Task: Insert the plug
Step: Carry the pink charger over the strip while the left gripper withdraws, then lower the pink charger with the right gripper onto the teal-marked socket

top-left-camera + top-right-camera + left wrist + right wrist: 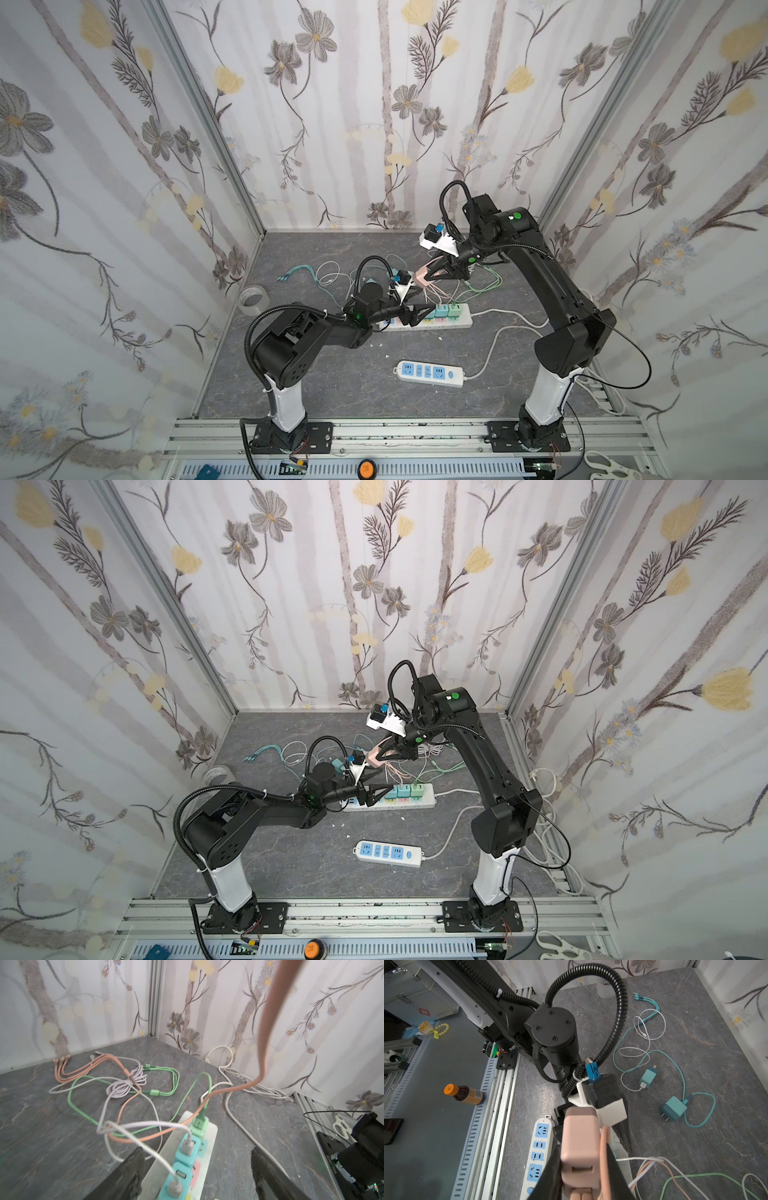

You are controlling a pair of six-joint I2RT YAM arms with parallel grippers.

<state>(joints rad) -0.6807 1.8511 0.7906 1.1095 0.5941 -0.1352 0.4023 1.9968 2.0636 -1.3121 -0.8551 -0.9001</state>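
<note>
While the right tool clamps the pink plug, the left tool gapes over the power strip

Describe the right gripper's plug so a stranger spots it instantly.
Find the farther white power strip, loaded with plugs. Close by, the right gripper clamps a blocky charger plug in mid-air. It alone is pale pink; its neighbours in the strip are teal and green.

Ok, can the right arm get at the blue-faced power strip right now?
Probably yes: the blue-faced power strip lies uncovered, sockets empty, and the left gripper is further back at the loaded strip.
</note>
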